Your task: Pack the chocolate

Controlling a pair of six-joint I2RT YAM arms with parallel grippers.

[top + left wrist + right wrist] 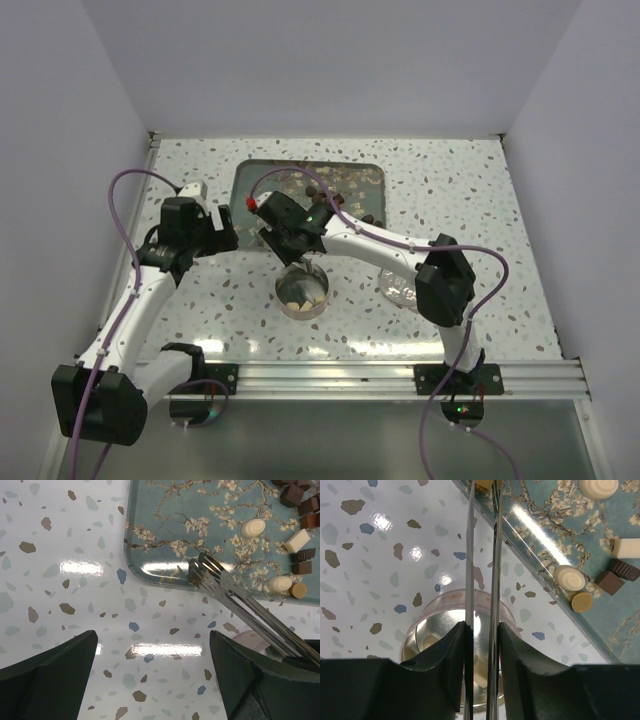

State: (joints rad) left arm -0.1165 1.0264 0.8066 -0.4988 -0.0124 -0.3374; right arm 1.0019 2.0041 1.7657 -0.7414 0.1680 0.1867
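Chocolate (253,528): many small brown, tan and white pieces lie on the flowered tray (165,520); a few sit inside the round tin (445,602).
Tin: on the speckled table (75,605), near the tray.
Right gripper (482,630): squeezing metal tongs (235,597), tips at the tray's edge.
Left gripper (152,645): wide, holding nothing, above the table.

The white table (60,605) is flecked brown and blue; the teal tray (165,530) is printed with pale blossom; the chocolate (253,528) is seen brown, tan, cream; the tin (440,602) seems pink-banded.
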